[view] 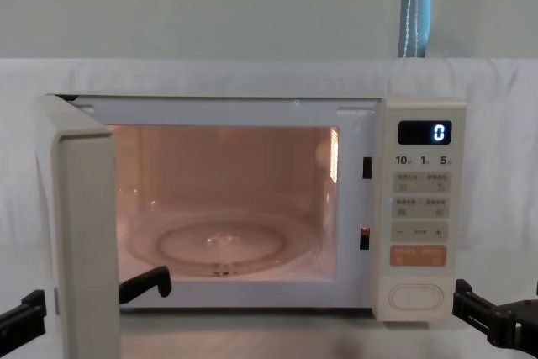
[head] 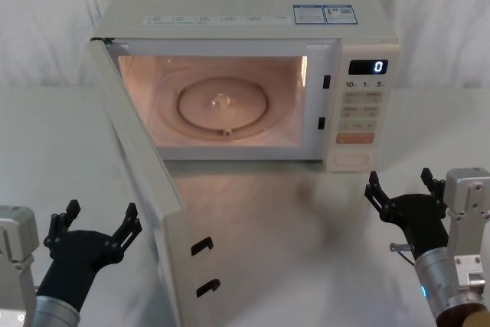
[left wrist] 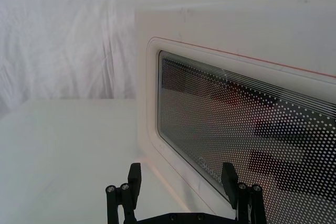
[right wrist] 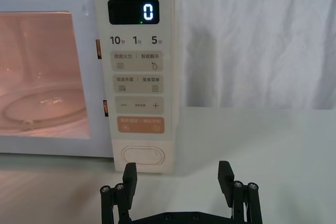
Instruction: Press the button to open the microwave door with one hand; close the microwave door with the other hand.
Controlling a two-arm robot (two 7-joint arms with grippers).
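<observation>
- Head view: the microwave door stands swung wide open, running from the upper left of the frame down to the lower middle, with the lit cavity bare behind it. So the opening step looks done and closing is the step in hand. The left pincer sits at the lower left, fingers spread, just outside the door's outer face and apart from it. The right pincer sits at the lower right, fingers also spread, below the button and not touching it.
- Left wrist view: the door's dotted window fills the right half of the frame; the left pincer's fingertips rise at the bottom edge, apart, holding nothing, close to the panel's lower rim. Judging from this, the next move calls for a sideways push on that outer face, swinging the door toward the cavity until it latches.
- Right wrist view: the button sits low, centre-left, under the orange key; the right pincer shows at the bottom, open and empty, squarely facing the keypad panel.
- Chest view: the door edge stands at the left; the right pincer shows at the lower right corner, level with the button and to the right of it in the picture, held in the air.
</observation>
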